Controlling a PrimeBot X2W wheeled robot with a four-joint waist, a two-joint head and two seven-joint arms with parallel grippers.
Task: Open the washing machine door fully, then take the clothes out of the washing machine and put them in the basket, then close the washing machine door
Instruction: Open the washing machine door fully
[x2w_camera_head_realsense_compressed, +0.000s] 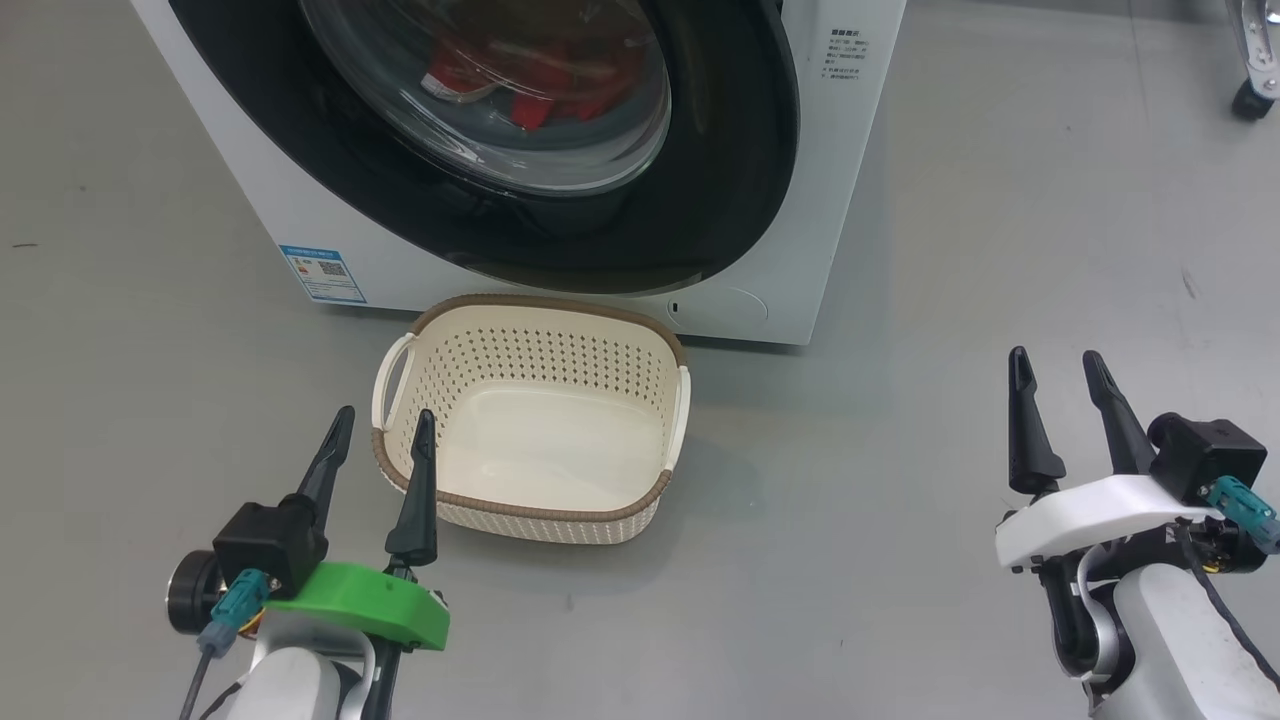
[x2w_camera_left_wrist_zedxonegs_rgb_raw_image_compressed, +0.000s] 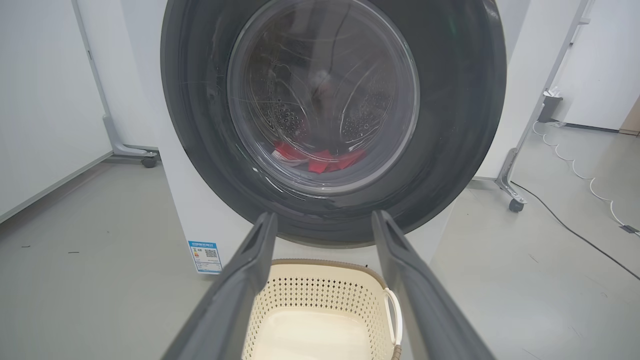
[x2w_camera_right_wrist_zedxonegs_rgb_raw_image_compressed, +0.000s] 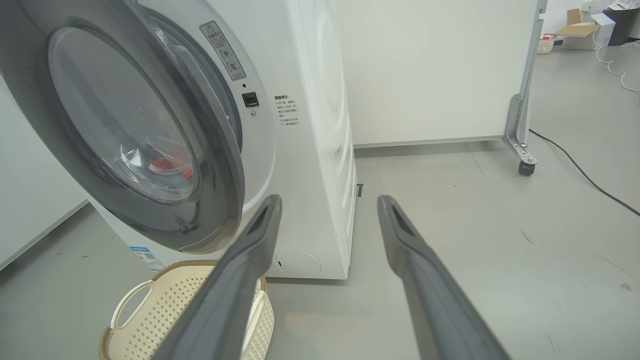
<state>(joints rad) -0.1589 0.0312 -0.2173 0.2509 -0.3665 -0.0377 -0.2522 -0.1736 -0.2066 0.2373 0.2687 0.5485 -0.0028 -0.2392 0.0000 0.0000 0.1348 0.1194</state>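
The white washing machine (x2w_camera_head_realsense_compressed: 840, 200) stands ahead. Its black-rimmed glass door (x2w_camera_head_realsense_compressed: 730, 150) hangs slightly ajar, and in the right wrist view the door (x2w_camera_right_wrist_zedxonegs_rgb_raw_image_compressed: 220, 175) stands off the front at its right edge. The red clothes (x2w_camera_head_realsense_compressed: 560, 90) lie in the drum behind the glass. On the floor just below the door sits the cream basket (x2w_camera_head_realsense_compressed: 530, 305), holding nothing. My left gripper (x2w_camera_head_realsense_compressed: 386, 415) is open at the basket's near left corner, above its rim. My right gripper (x2w_camera_head_realsense_compressed: 1055, 355) is open over bare floor, well right of the basket.
Grey floor spreads on both sides of the machine. A wheeled frame's caster (x2w_camera_head_realsense_compressed: 1250, 100) stands at the far right. A black cable (x2w_camera_right_wrist_zedxonegs_rgb_raw_image_compressed: 585, 180) runs across the floor beyond it. White partition panels (x2w_camera_right_wrist_zedxonegs_rgb_raw_image_compressed: 430, 70) stand behind the machine.
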